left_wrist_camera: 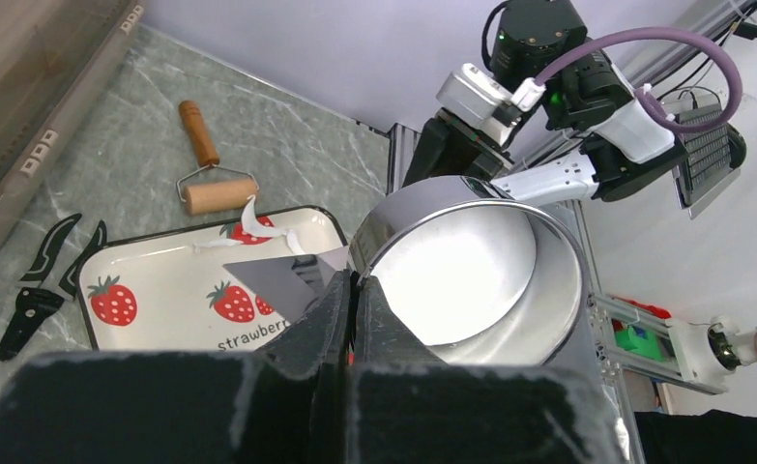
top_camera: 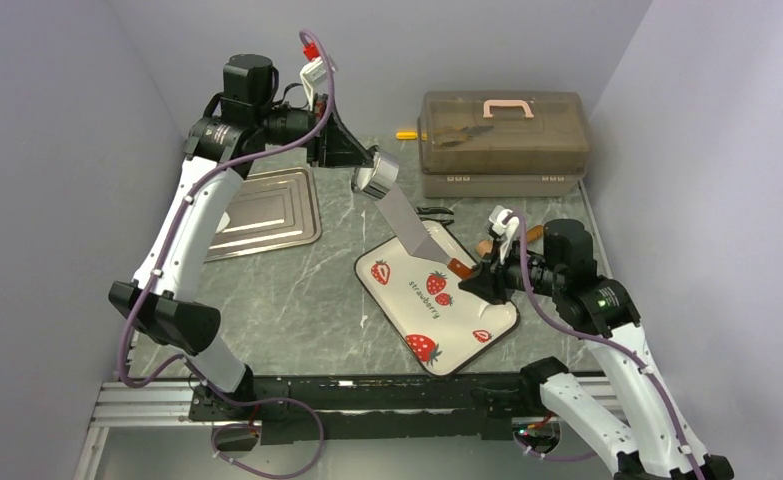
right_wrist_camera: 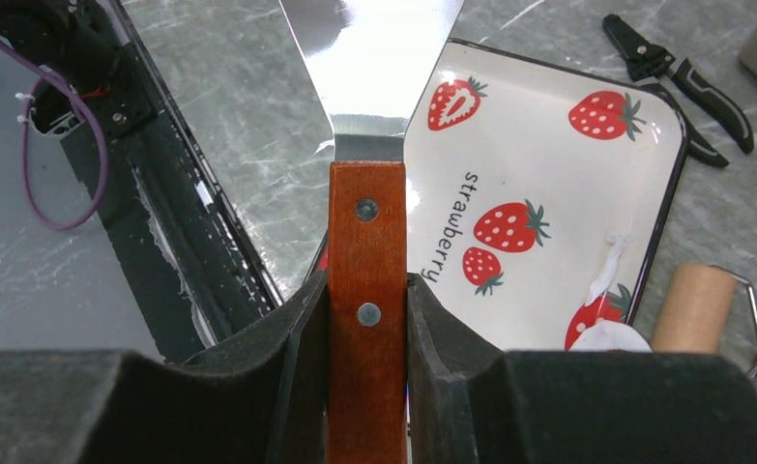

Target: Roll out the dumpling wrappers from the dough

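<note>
My left gripper (left_wrist_camera: pixel 355 280) is shut on the rim of a shiny metal ring cutter (left_wrist_camera: pixel 471 271), held in the air above the table (top_camera: pixel 375 172). The ring's inside looks bright white; that is dough. My right gripper (right_wrist_camera: pixel 366 285) is shut on the brown wooden handle of a spatula (right_wrist_camera: pixel 366 222). Its steel blade (top_camera: pixel 412 225) slants up to the ring. A torn white dough lump (right_wrist_camera: pixel 611 338) with a thin strip lies at the edge of the strawberry plate (right_wrist_camera: pixel 548 164), seen also in the left wrist view as scraps (left_wrist_camera: pixel 253 222). A flat round wrapper shows inside the ring.
A wooden roller (left_wrist_camera: pixel 215 193) lies on the table just beyond the plate (top_camera: pixel 407 305). Black pliers (right_wrist_camera: pixel 679 72) lie behind the plate. A brown lidded toolbox (top_camera: pixel 502 140) stands at the back, and a steel tray (top_camera: pixel 267 210) lies at the left.
</note>
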`<state>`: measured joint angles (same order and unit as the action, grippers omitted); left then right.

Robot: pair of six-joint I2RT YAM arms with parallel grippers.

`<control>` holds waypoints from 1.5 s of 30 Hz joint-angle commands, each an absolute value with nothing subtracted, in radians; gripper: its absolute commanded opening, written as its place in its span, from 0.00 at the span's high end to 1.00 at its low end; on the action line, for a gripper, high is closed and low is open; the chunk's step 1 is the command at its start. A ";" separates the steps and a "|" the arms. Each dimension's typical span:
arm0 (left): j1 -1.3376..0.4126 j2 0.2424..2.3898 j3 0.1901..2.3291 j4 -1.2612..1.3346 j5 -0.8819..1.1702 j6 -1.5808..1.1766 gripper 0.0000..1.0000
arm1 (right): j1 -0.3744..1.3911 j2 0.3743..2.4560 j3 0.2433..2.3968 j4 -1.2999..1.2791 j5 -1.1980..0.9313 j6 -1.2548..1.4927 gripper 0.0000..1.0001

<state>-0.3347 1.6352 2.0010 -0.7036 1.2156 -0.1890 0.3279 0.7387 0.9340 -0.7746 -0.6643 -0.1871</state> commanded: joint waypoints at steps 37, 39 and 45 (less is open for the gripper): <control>-0.340 1.561 1.937 -0.766 1.165 0.058 1.00 | 0.322 0.615 1.035 -0.695 -0.690 -0.140 1.00; -0.348 1.551 1.917 -0.748 1.176 0.043 1.00 | 0.322 0.625 1.021 -0.675 -0.677 -0.120 1.00; -0.332 1.549 1.915 -0.674 1.224 -0.062 1.00 | 0.321 0.653 0.991 -0.712 -0.563 -0.098 1.00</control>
<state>-0.3420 1.5856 1.9038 -0.7406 1.1656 0.0017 0.3241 0.6403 0.9993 -0.7879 -0.6312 -0.1314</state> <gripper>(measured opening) 0.023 0.313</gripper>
